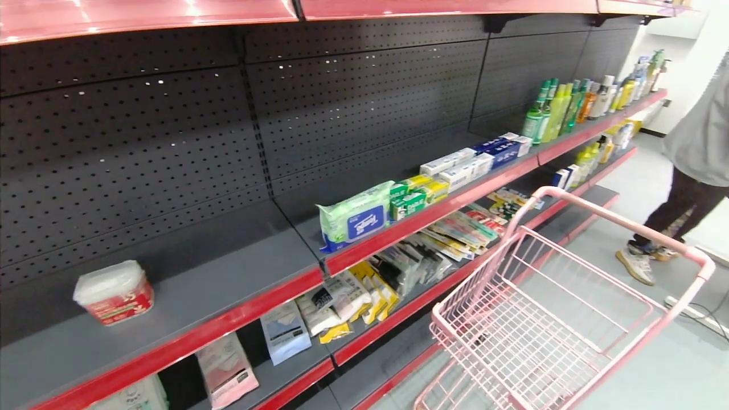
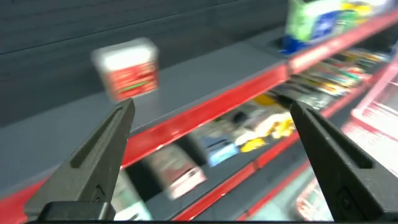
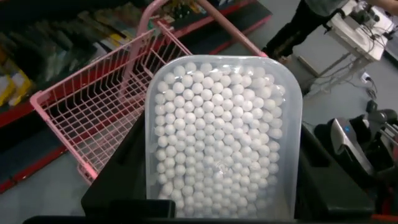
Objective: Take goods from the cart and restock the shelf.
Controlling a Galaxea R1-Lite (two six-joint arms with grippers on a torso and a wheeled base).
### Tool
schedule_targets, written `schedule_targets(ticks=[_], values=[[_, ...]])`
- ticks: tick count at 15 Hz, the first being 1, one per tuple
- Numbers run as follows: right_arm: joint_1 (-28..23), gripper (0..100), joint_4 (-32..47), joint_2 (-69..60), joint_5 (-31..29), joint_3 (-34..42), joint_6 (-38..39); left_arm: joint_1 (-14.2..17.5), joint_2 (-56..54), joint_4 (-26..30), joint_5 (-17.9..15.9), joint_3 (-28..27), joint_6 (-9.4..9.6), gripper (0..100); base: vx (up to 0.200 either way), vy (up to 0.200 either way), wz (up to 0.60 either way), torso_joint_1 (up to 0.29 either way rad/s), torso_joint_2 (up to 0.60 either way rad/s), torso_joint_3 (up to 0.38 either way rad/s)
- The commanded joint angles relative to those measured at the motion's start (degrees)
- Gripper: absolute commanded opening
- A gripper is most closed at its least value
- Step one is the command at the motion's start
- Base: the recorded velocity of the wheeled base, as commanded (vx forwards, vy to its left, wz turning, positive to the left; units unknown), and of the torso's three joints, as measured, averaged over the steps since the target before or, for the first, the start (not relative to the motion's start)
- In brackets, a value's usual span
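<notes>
A clear tub of cotton swabs (image 3: pixel 224 112), lid side up with the white tips showing, sits between the dark fingers of my right gripper (image 3: pixel 221 171), which is shut on it. Behind the tub is the pink wire cart (image 3: pixel 93 87), which stands on the floor beside the shelf (image 1: pixel 615 219). A second tub of cotton swabs (image 1: pixel 114 292) with a red label stands alone on the grey shelf board (image 1: pixel 228 273) at the left. My left gripper (image 2: pixel 211 107) is open and holds nothing, in front of the shelf, level with that tub (image 2: pixel 127 68).
Along the same board to the right lie a pack of wet wipes (image 1: pixel 356 216), toothpaste boxes (image 1: pixel 455 165) and bottles (image 1: pixel 561 105). Packets (image 1: pixel 364 290) fill the lower shelf. A cable and power strip (image 1: pixel 692 310) lie on the floor past the cart.
</notes>
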Motion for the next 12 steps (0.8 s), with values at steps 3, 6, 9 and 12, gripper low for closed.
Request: schedule_targets(ticks=[3, 6, 9, 12], values=[[0.05, 0, -0.08, 0.58, 0.01, 0.21, -0.02, 0.00, 0.07, -0.02, -0.02, 0.01, -0.05, 100, 0.000, 0.000, 0.60, -0.001, 0.01, 0.002], [0.05, 0, -0.08, -0.39, 0.01, 0.21, 0.07, 0.00, 0.07, -0.02, -0.02, 0.01, 0.04, 100, 0.000, 0.000, 0.60, -0.001, 0.01, -0.006], [0.05, 0, -0.08, -1.44, 0.01, 0.38, 0.07, 0.00, 0.07, -0.02, -0.02, 0.01, 0.04, 100, 0.000, 0.000, 0.60, 0.005, 0.00, 0.004], [0.05, 0, -0.08, -3.29, 0.10, 1.09, 0.07, 0.00, 0.16, -0.02, -0.02, 0.01, 0.13, 100, 0.000, 0.000, 0.40, 0.000, 0.00, 0.000]])
